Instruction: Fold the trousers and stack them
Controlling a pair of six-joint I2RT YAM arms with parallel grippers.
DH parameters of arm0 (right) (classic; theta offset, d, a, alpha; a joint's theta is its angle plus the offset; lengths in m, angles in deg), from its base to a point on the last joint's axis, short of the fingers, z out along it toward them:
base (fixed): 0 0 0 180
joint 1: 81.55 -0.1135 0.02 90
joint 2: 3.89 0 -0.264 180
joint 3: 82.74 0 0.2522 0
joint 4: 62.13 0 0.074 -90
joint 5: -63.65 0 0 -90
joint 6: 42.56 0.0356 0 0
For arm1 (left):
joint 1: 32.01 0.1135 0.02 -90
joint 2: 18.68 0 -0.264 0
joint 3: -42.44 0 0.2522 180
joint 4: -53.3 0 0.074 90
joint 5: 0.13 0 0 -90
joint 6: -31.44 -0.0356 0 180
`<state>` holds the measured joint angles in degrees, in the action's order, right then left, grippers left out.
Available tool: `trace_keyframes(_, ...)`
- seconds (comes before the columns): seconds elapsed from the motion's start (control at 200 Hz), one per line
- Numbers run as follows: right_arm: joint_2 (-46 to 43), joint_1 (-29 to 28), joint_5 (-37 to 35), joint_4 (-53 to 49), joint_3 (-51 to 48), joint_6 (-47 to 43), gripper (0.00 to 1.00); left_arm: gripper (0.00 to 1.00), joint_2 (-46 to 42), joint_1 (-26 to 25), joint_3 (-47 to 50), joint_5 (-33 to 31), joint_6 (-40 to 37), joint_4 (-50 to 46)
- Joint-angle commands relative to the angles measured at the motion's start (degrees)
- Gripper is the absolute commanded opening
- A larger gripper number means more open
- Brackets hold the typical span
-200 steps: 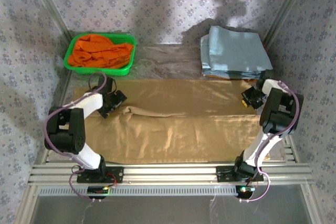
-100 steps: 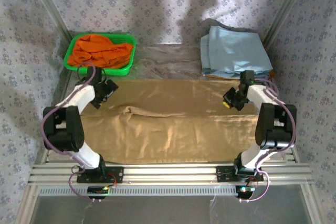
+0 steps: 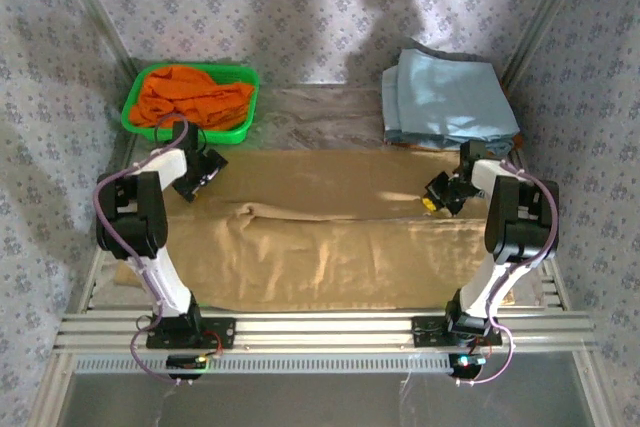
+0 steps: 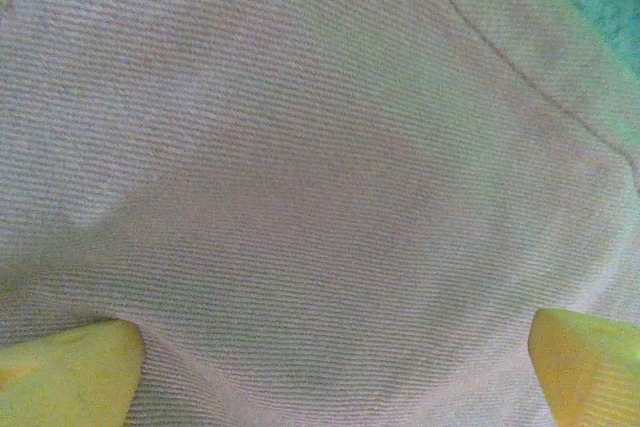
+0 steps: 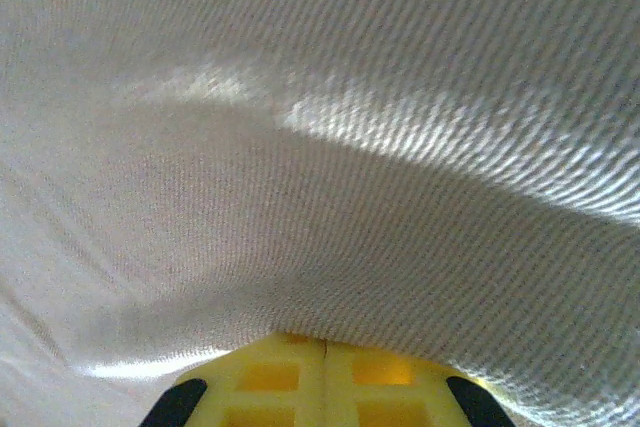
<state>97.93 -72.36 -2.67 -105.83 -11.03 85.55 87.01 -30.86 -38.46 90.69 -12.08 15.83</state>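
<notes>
Both far corners of the trousers need pinching: the wide-spread left gripper should close fully, matching the clamped-shut right gripper.

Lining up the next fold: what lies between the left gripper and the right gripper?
Top view: the trousers, spread flat, span from left gripper to right gripper, a raised crease nearer the left.

left wrist view: the lower edge cuts off the yellow fingertips of the left gripper. right wrist view: the trousers cover the tips of the right gripper; a pinch cannot be confirmed. top view: the left arm hides the trousers' left end.
</notes>
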Motion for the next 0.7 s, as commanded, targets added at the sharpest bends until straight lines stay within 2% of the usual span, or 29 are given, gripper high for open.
trace_keyframes(0.0, 2.5, 2.3, -4.1, -1.0, 0.5, -1.1, 0.00, 1.00, 3.9, 0.4, -2.0, 1.2, -1.3, 1.0)
trace_keyframes(0.28, 0.8, 0.0, -0.2, -1.9, 0.7, -1.5, 0.00, 1.00, 4.2, 1.4, -3.2, 2.0, -2.3, -0.2)
trace_keyframes(0.46, -6.0, -1.4, 0.7, -4.3, 0.5, -1.6, 0.00, 1.00, -4.0, 1.3, -0.8, -0.1, -3.1, -3.7)
trace_keyframes(0.55, -10.2, -0.6, -0.8, -6.6, -0.4, -1.6, 0.04, 1.00, -8.8, 1.3, 0.4, -0.8, -3.1, -6.6)
trace_keyframes(0.695, -15.3, 0.1, -0.1, -6.7, -3.8, -1.6, 0.05, 1.00, -17.0, 1.1, 6.5, -1.7, -2.4, -9.6)
